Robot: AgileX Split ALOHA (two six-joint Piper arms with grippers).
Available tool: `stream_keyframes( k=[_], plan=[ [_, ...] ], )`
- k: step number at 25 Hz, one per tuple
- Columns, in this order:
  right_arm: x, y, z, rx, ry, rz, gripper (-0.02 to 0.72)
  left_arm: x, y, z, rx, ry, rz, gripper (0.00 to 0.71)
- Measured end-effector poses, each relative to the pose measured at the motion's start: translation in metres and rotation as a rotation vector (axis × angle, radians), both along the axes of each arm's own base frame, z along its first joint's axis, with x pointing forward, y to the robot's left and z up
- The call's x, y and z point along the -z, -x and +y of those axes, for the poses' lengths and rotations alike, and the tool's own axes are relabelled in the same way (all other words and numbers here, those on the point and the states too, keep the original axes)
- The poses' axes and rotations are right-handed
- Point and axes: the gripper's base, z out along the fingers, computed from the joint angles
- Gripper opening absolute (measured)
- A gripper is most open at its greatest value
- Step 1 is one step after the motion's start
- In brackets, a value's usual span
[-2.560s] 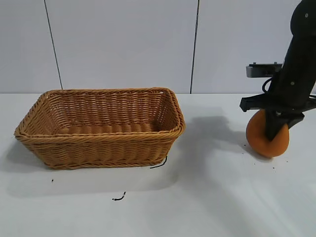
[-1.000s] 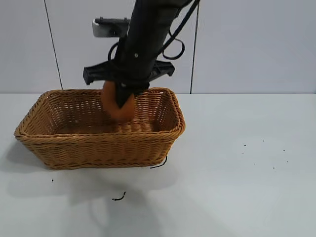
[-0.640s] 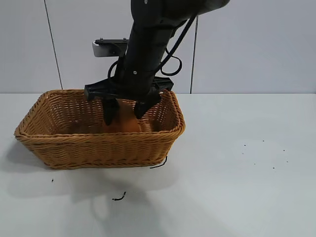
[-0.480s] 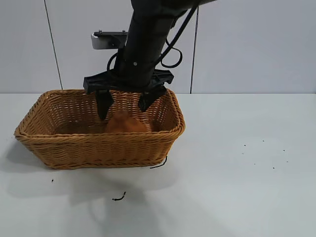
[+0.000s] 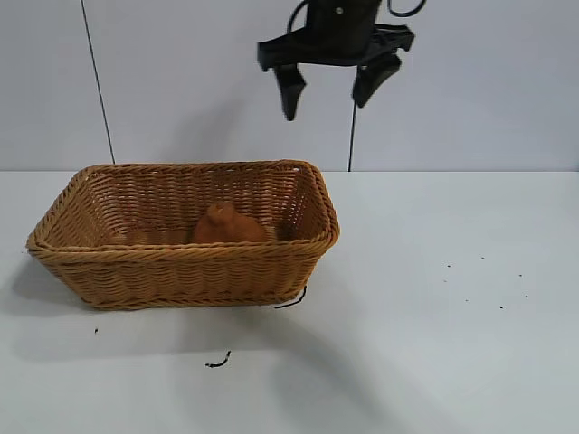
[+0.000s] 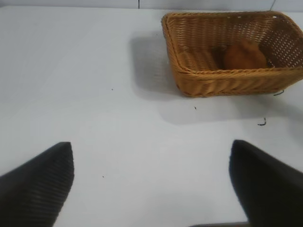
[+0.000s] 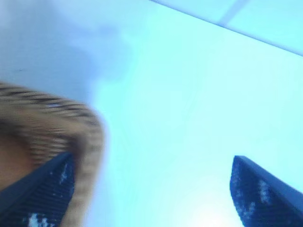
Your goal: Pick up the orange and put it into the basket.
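The right gripper [image 5: 330,88] is hanging with its jaws spread wide and gripping nothing, high above the basket [image 5: 185,260]. The orange [image 5: 227,225] is lying inside it, so the job is looking done. Its skin is matte and knobby; the wicker is tan, flaring, braid-rimmed. The left gripper [image 6: 151,182], parked, is gaping empty too.

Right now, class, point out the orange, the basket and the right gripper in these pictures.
orange [image 5: 226,225], exterior view, on its rough upper skin inside the basket.
basket [image 5: 181,271], exterior view, on the near woven wall.
right gripper [image 5: 329,91], exterior view, midway between its open fingertips, high above the basket.
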Motion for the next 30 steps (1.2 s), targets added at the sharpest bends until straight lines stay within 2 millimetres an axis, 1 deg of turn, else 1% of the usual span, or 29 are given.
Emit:
stream_keyframes(
  k=[2, 3, 4, 6, 10, 12, 15, 17, 19, 21, 22, 25, 26, 27, 30],
  plan=[
    [0.001, 0.000, -0.023, 0.052, -0.004, 0.036, 0.634, 0.000, 0.000, 0.000, 0.000, 0.000, 0.000, 0.639],
    [0.002, 0.000, -0.031, 0.068, -0.006, 0.046, 0.634, 0.000, 0.000, 0.000, 0.000, 0.000, 0.000, 0.639],
    [0.002, 0.000, -0.038, 0.079, -0.010, 0.049, 0.634, 0.000, 0.000, 0.000, 0.000, 0.000, 0.000, 0.639],
    [0.003, 0.000, -0.045, 0.095, -0.028, 0.055, 0.634, 0.000, 0.000, 0.000, 0.000, 0.000, 0.000, 0.639],
    [0.003, 0.000, -0.045, 0.077, -0.051, 0.062, 0.634, 0.000, 0.000, 0.000, 0.000, 0.000, 0.000, 0.639],
    [0.005, 0.004, -0.043, 0.069, -0.061, 0.077, 0.634, 0.000, 0.000, 0.000, 0.000, 0.000, 0.000, 0.639],
    [0.004, 0.017, -0.043, 0.067, -0.065, 0.113, 0.634, 0.000, 0.000, 0.000, 0.000, 0.000, 0.000, 0.639],
    [0.001, 0.031, -0.044, 0.068, -0.065, 0.138, 0.634, 0.000, 0.000, 0.000, 0.000, 0.000, 0.000, 0.639],
    [0.003, 0.052, -0.045, 0.065, -0.065, 0.193, 0.634, 0.000, 0.000, 0.000, 0.000, 0.000, 0.000, 0.639],
    [-0.001, 0.074, -0.045, 0.065, -0.077, 0.224, 0.634, 0.000, 0.000, 0.000, 0.000, 0.000, 0.000, 0.639],
    [0.000, 0.090, -0.046, 0.066, -0.080, 0.256, 0.634, 0.000, 0.000, 0.000, 0.000, 0.000, 0.000, 0.639],
    [-0.011, 0.135, -0.047, 0.058, -0.089, 0.288, 0.634, 0.000, 0.000, 0.000, 0.000, 0.000, 0.000, 0.639],
    [-0.011, 0.151, -0.048, 0.052, -0.092, 0.306, 0.634, 0.000, 0.000, 0.000, 0.000, 0.000, 0.000, 0.639],
    [-0.016, 0.166, -0.049, 0.047, -0.093, 0.300, 0.634, 0.000, 0.000, 0.000, 0.000, 0.000, 0.000, 0.639],
    [-0.022, 0.213, -0.052, 0.035, -0.088, 0.306, 0.634, 0.000, 0.000, 0.000, 0.000, 0.000, 0.000, 0.639]
  ],
)
